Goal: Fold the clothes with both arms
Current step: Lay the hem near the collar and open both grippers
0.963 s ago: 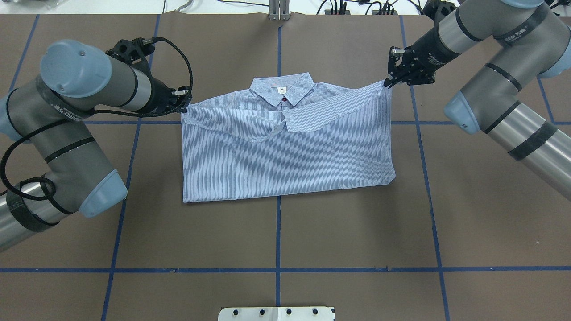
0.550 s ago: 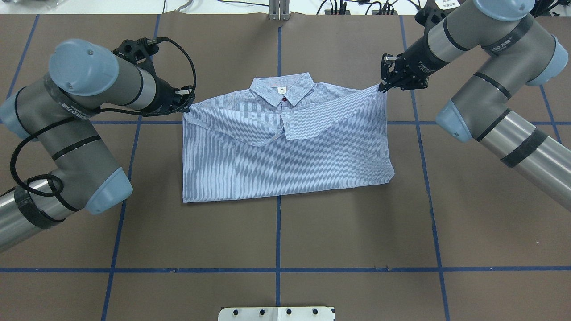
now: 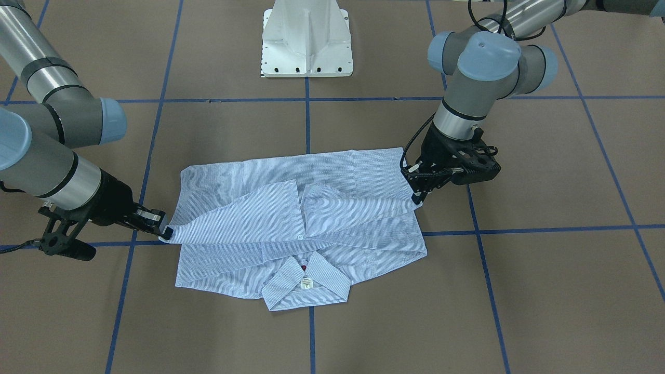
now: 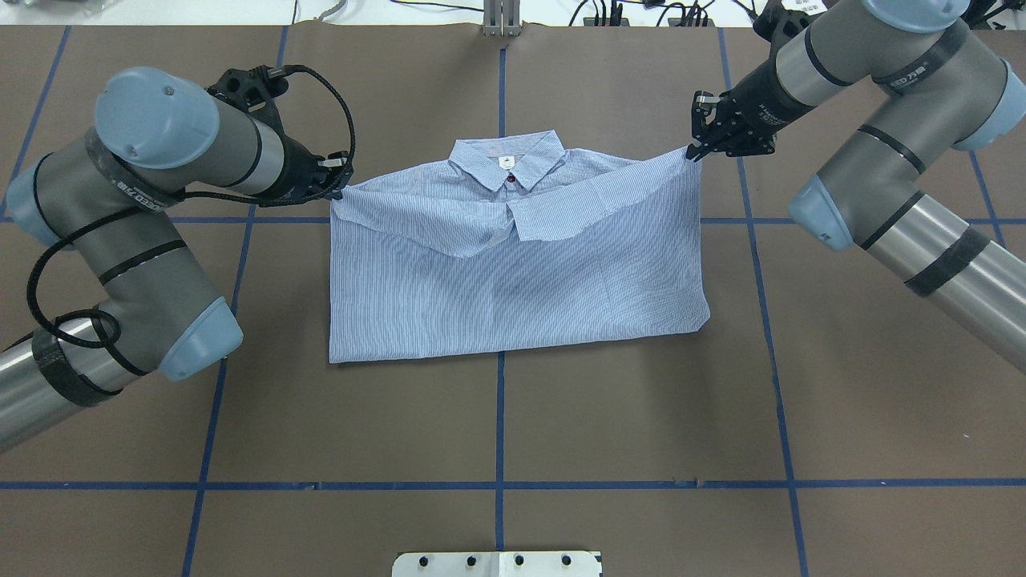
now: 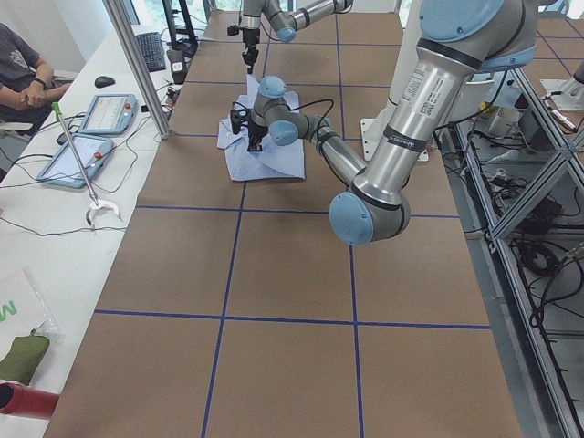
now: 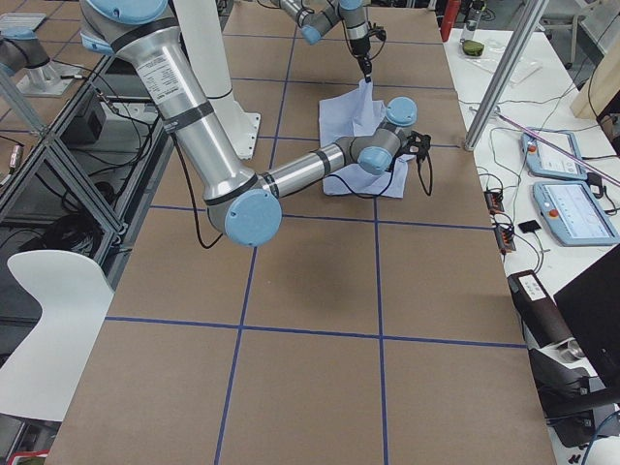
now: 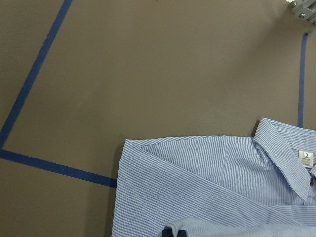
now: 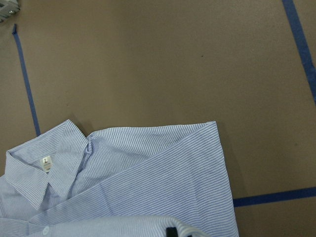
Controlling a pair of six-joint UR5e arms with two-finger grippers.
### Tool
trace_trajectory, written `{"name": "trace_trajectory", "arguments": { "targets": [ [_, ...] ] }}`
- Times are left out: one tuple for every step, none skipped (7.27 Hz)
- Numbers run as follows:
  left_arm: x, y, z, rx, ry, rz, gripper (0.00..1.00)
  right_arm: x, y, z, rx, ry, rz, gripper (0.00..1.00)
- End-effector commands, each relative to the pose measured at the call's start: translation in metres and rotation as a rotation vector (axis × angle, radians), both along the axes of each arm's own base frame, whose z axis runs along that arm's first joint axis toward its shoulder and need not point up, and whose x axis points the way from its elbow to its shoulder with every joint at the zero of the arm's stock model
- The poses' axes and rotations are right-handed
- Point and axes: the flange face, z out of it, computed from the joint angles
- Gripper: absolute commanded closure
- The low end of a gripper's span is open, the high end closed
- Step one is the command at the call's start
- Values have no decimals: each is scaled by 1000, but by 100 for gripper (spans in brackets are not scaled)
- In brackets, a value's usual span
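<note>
Left end effector (image 4: 341, 187): fingers together, clamped on a corner of the shirt (image 4: 513, 280), on the shirt's edge toward the robot's left. In the left wrist view the dark fingertips (image 7: 173, 232) show at the bottom edge with striped cloth pinched at them.

Right end effector (image 4: 691, 152): also clamped on cloth, at the opposite top corner of the shirt. A dark fingertip (image 8: 171, 231) meets the fabric at the bottom of the right wrist view. In the front-facing view it (image 3: 166, 231) holds the pointed corner raised, well above the bench.

Both held corners are pulled out taut to the sides, and the cloth rises slightly toward each end effector.

The shirt lies in the middle of the bench (image 4: 641, 417), folded into a rough rectangle. The collar (image 4: 506, 156) is on the side away from the robot, with a white label (image 4: 506, 163) inside it. Sleeve flaps cross over the chest.

Left arm (image 4: 152, 160) reaches in from the overhead view's left, right arm (image 4: 882, 96) from its right.

Blue tape lines (image 4: 499, 417) grid the brown bench. The white base (image 3: 306, 36) is on the robot's side. A person (image 5: 18, 64) sits at a side table.
</note>
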Motion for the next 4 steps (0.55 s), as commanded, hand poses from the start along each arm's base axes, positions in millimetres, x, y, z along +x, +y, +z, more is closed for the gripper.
{"name": "trace_trajectory", "arguments": {
  "targets": [
    [0, 0, -1, 1, 1, 1, 100, -5, 4, -4, 8, -6, -9, 100],
    [0, 0, 0, 2, -1, 2, 100, -8, 6, -4, 8, -6, -15, 100],
    [1, 0, 1, -1, -3, 0, 75, -10, 6, -1, 5, -1, -17, 80],
    [0, 0, 3, 0, -7, 0, 29, -11, 5, 2, 4, 9, -7, 37]
  ]
}}
